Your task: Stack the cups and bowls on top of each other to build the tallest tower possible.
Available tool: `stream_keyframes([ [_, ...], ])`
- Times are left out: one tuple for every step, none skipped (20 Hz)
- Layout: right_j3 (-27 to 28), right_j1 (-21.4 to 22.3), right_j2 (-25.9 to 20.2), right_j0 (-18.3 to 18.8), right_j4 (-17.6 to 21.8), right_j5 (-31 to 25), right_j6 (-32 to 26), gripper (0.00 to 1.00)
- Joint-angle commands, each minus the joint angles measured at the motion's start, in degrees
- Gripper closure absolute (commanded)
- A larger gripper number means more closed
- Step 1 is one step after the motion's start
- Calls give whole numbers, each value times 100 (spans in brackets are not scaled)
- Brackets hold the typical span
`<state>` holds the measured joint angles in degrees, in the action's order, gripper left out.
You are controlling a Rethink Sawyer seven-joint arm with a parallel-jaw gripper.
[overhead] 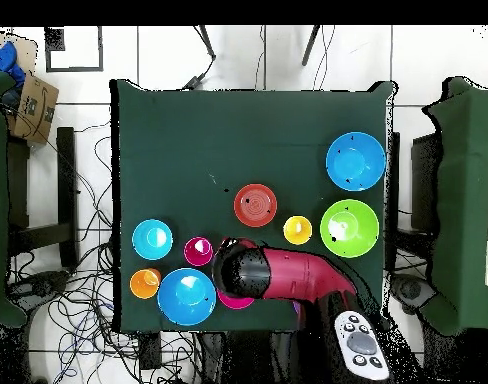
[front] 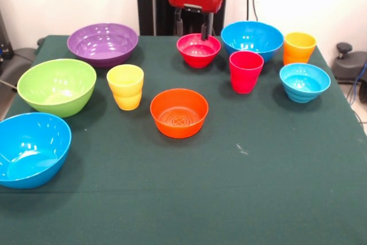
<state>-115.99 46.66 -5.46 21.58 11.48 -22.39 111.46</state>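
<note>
My gripper point(front: 192, 28) hangs open over the small red bowl point(front: 198, 50) at the table's far side. Around it stand the purple bowl point(front: 103, 43), a blue bowl point(front: 252, 38), the red-pink cup point(front: 245, 71), the orange cup point(front: 299, 48) and the light blue bowl point(front: 304, 82). Nearer the camera are the yellow cup point(front: 125, 86), orange bowl point(front: 179, 112), lime green bowl point(front: 56, 86) and a second blue bowl point(front: 31, 148). Each stands alone and upright; no tower shows. In the overhead view the arm point(overhead: 278, 275) hides the gripper.
The dark green table cloth point(front: 241, 187) runs wide toward the near edge. In the overhead view cables cover the floor around the table, a cardboard box point(overhead: 30, 108) sits at the upper left, and a button panel is built into the robot's arm.
</note>
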Motion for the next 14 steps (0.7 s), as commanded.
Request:
stream_keyframes([
  [-271,-193,-549,149,325,295,-8,0],
  [-278,-193,-559,166,325,299,-13,0],
  [-276,-199,-570,180,327,297,-23,0],
  [-279,-198,-576,186,328,296,-25,0],
  [-281,-197,-583,192,329,295,-26,0],
  [-291,-184,-583,191,331,297,-21,0],
  [-294,-181,-582,187,335,297,-15,0],
  [-292,-175,-579,183,340,291,-12,0],
  [-292,-174,-575,177,346,293,-5,0],
  [-265,-186,-574,178,347,280,-7,0],
  [-261,-190,-572,177,353,286,-7,0],
  [-267,-189,-572,179,358,291,-8,0],
  [-275,-184,-575,183,357,291,-9,0],
  [-284,-177,-577,184,358,294,-9,0],
])
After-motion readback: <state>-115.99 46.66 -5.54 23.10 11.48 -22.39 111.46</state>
